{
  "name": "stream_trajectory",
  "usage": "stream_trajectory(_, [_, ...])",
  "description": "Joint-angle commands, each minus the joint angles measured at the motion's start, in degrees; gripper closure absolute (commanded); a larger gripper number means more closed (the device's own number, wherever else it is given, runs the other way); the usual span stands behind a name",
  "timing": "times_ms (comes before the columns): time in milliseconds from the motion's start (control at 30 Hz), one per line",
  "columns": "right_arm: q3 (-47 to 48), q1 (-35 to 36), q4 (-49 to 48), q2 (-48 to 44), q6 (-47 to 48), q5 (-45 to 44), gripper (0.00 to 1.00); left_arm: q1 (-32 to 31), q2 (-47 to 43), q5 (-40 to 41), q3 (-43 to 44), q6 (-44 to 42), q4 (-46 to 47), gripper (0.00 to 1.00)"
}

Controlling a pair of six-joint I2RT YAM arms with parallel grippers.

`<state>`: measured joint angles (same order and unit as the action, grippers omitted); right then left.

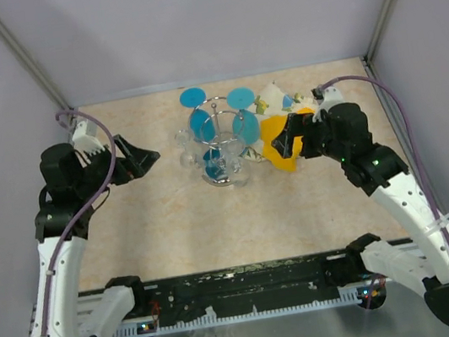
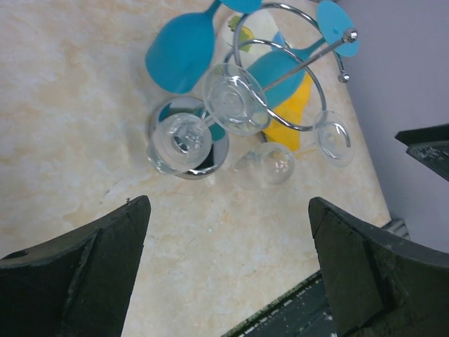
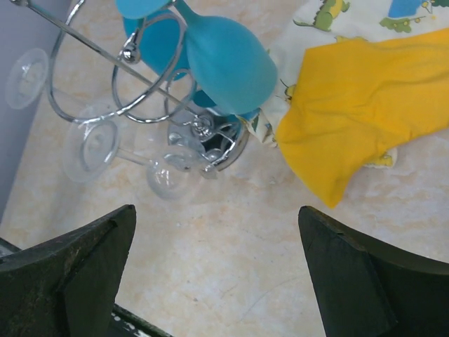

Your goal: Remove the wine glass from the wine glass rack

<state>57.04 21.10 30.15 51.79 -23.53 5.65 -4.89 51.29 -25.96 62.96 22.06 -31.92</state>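
Perhaps level: left pincer [image 1: 142, 157], right pincer [image 1: 287, 139], rack [image 1: 225, 170] between.

- The wine glass rack [image 1: 222, 141] stands on the beige table [image 1: 173, 219], toward 12 o'clock.
- Blue wine glasses [image 1: 200, 123] hang on the rack from 10 to 2 o'clock.
- A clear wine glass [image 1: 183, 147] sits at the rack's 9 o'clock.
- The left gripper [image 1: 143, 152] hovers farther out at 9 o'clock.
- The right gripper [image 1: 280, 144] hangs at 3 o'clock, over a yellow cloth [image 1: 269, 148].
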Motion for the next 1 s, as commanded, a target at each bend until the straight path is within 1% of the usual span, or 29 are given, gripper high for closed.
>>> stream_trajectory(0, [2.95, -0.1, -5.4, 0.08, -3.0, 3.22, 0.01, -2.18, -0.75, -6.88, -2.88, 6.14, 7.01, 0.02])
stream_trajectory(33, [3.26, -0.1, -5.23, 0.1, -3.17, 2.81, 0.01, -2.76, -0.83, -8.02, -3.0, 7.21, 7.95, 0.03])
stream_trajectory(100, [3.31, -0.1, -5.48, 0.04, -3.44, 3.04, 0.01, -3.95, -1.24, -7.2, -3.08, 9.33, 8.63, 0.0])
stream_trajectory(300, [1.98, -0.1, -5.49, -1.1, -3.97, 2.56, 0.01, -5.71, -0.45, -11.85, -7.31, 13.96, 13.03, 0.0])
stream_trajectory(400, [1.49, -0.1, -5.64, -1.44, -4.09, 2.58, 0.01, -6.18, -0.25, -12.76, -10.21, 16.86, 16.07, 0.09])
stream_trajectory(567, [1.02, -0.08, -6.1, -1.51, -3.59, 2.5, 0.01, -7.96, 1.95, -10.11, -11.19, 19.25, 17.02, 0.11])
stream_trajectory(733, [0.13, -0.1, -6.56, -1.4, -3.59, 2.63, 0.01, -11.88, 5.43, -9.26, -10.37, 21.32, 18.46, 0.13])
stream_trajectory(867, [-0.21, -0.1, -6.67, -1.64, -3.58, 2.74, 0.01, -13.56, 7.57, -5.31, -9.22, 20.87, 18.14, 0.15])
stream_trajectory(967, [-0.25, -0.1, -6.39, -2.09, -3.33, 2.57, 0.01, -13.57, 7.5, 0.45, -8.57, 19.6, 16.94, 0.17])
